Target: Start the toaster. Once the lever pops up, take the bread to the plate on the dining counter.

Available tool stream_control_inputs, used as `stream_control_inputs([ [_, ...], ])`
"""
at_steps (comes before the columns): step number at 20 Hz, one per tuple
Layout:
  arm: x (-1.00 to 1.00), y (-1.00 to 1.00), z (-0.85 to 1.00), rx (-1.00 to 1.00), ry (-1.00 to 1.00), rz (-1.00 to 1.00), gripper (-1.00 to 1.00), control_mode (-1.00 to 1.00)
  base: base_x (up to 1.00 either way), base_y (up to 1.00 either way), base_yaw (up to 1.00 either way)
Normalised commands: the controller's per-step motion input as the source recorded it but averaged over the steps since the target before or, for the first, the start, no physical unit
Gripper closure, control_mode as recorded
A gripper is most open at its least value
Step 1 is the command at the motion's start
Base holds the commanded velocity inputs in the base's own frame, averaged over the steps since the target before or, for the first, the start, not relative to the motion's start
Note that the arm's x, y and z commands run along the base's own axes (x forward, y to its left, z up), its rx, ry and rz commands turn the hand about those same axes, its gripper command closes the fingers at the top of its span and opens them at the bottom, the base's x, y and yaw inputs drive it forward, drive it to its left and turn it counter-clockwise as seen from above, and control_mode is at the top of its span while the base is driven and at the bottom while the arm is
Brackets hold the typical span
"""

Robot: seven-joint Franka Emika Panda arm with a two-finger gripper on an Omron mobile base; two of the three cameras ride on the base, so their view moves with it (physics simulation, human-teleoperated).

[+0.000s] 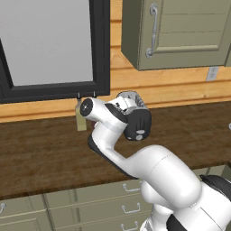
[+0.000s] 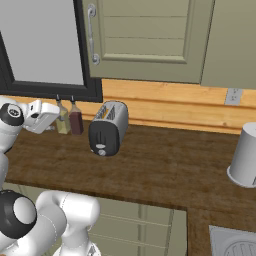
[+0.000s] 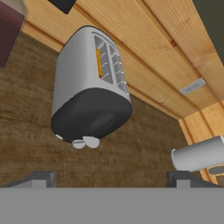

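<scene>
The rounded silver toaster (image 2: 108, 125) stands on the wooden worktop against the wall, its black end panel facing the room. In the hand view the toaster (image 3: 85, 83) lies ahead, with the bread (image 3: 99, 62) showing as a tan strip in one slot. Low on the black panel sits the small pale lever (image 3: 91, 141). My gripper (image 3: 111, 180) is open, fingertips far apart with nothing between them, a short way from the end panel. From the right base view the gripper (image 2: 54, 121) hovers left of the toaster. The plate and the dining counter are out of view.
Two small bottles (image 2: 69, 121) stand by the wall between my hand and the toaster. A pale grey canister (image 2: 245, 155) sits at the right of the worktop (image 2: 160, 170). Wall cabinets (image 2: 150, 35) hang above, and drawers run below the front edge.
</scene>
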Motion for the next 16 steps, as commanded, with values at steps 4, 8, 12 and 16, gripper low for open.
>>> stream_control_inputs([
  [4, 0.0, 0.0, 0.0, 0.0, 0.0, 0.0, -1.0, -1.0, 0.0, 0.0, 0.0],
  [8, 0.0, 0.0, 0.0, 0.0, 0.0, 0.0, -1.0, -1.0, 0.0, 0.0, 0.0],
  [12, 0.0, 0.0, 0.0, 0.0, 0.0, 0.0, -1.0, -1.0, 0.0, 0.0, 0.0],
  [16, 0.0, 0.0, 0.0, 0.0, 0.0, 0.0, -1.0, -1.0, 0.0, 0.0, 0.0],
])
